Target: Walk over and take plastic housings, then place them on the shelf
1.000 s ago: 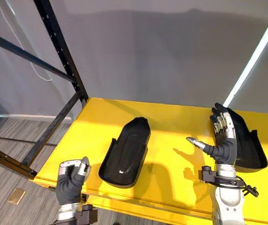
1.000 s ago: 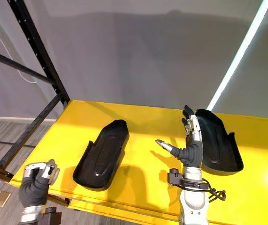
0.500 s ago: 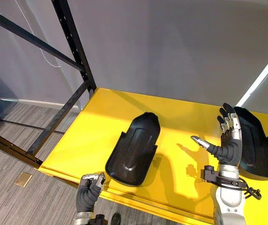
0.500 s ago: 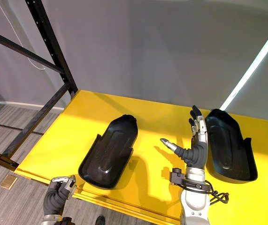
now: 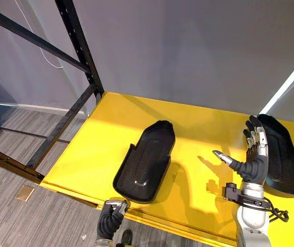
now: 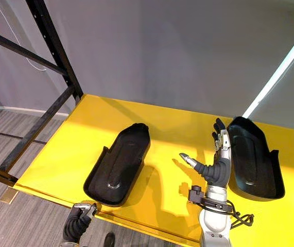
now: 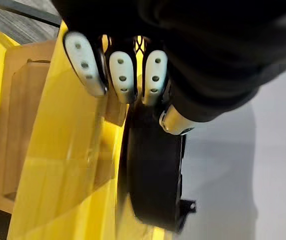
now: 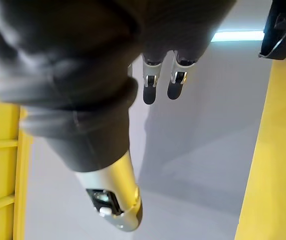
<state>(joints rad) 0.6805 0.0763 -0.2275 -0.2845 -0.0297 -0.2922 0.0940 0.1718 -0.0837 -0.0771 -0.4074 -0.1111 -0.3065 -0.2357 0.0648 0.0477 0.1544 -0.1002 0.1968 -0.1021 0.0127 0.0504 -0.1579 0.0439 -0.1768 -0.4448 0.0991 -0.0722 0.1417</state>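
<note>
Left eye view, centre: one glossy black plastic housing [image 5: 144,164], long and scoop-shaped, lies hollow side up on the bright yellow shelf board [image 5: 105,128]. A second black housing [image 5: 283,162] lies at the right edge of the frame. Both rest on the shelf, and neither is held.

The right hand [image 5: 252,165] stands upright at the lower right, fingers straight and thumb spread, just beside the second housing and holding nothing. The left hand [image 5: 110,220] sits at the bottom of the frame by the board's front lip, fingers curled on nothing, close under the near end of the central housing.

I judge two risks. A rising left hand could catch the lip or nudge that housing. A sideways sweep of the open right hand could shove its neighbour towards the board's edge.

Count: two housings, two hands, one shelf board, one black perforated steel upright [image 5: 79,49] in the upper left.
</note>
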